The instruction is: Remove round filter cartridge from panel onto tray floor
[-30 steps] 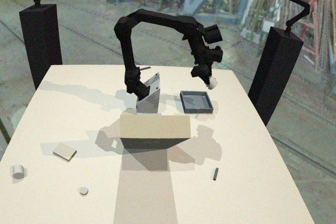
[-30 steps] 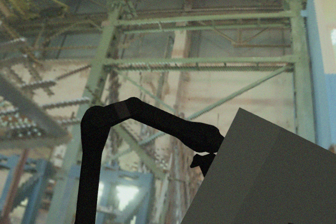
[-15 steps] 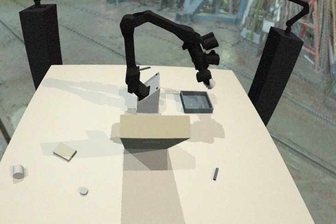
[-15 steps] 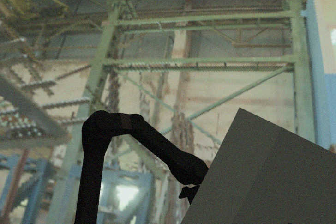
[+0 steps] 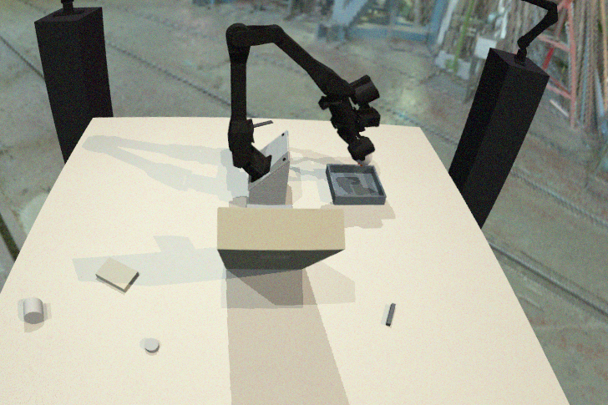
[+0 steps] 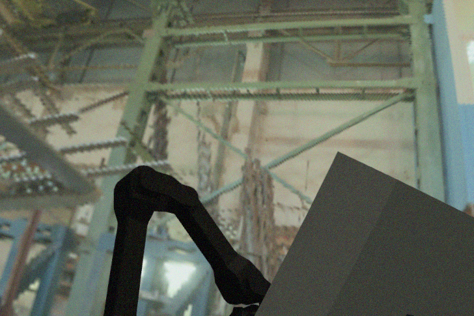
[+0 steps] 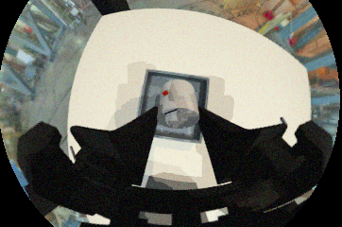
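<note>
1. Top: The tray [image 5: 359, 201] [image 7: 177, 74], a shallow square container with dark walls, has shadows across its floor. The gripper [image 5: 362, 157] [image 7: 178, 110] is over its far edge, fingers closed on the filter cartridge [image 5: 367, 159] [image 7: 179, 94], whose pale side peeks out beneath the dark parts. Its long axis is too hidden to read here. A pale cylinder [image 5: 32, 311] stands well apart from the tray.
2. Exterior: The arm [image 6: 202, 232] bends down behind a large grey slab [image 6: 367, 243]; the cartridge and tray are hidden, and the grip cannot be judged.
3. Wrist: The cartridge sits between both fingers, out of the panel, overlapping the tray's interior in view. Its long axis runs mostly up and down the frame, the slotted end face toward the lower edge; a red dot marks its side.
</note>
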`<action>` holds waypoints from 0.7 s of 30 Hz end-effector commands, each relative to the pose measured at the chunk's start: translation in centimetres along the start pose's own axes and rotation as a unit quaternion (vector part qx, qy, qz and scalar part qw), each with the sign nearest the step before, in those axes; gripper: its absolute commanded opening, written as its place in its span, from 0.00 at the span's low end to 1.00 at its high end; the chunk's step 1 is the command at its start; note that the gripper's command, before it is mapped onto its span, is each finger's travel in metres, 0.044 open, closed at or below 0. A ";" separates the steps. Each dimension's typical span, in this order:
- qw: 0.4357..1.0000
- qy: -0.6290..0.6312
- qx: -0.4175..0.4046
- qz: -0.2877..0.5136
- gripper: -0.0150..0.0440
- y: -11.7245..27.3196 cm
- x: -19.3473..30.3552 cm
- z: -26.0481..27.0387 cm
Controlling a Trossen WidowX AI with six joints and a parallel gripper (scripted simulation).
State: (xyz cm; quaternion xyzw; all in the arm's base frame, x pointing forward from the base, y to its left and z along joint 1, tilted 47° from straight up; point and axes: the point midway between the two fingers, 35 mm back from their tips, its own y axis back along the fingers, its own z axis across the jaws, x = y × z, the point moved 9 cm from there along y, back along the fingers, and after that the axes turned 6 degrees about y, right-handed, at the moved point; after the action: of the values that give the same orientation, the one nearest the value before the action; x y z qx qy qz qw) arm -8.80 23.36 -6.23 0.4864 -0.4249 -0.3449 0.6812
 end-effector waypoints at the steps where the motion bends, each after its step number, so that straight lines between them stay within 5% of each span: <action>1: 1.000 0.008 -0.006 -0.005 0.25 -0.4 0.1 0.2; 18: 1.000 0.008 -0.007 -0.004 0.25 -6.8 3.8 0.7; 21: 1.000 0.009 -0.004 0.000 0.39 -6.5 3.7 0.6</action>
State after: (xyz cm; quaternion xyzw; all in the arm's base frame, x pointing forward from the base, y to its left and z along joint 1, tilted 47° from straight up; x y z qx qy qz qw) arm -8.20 17.84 -11.49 0.4849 -0.4188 -0.3406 0.6881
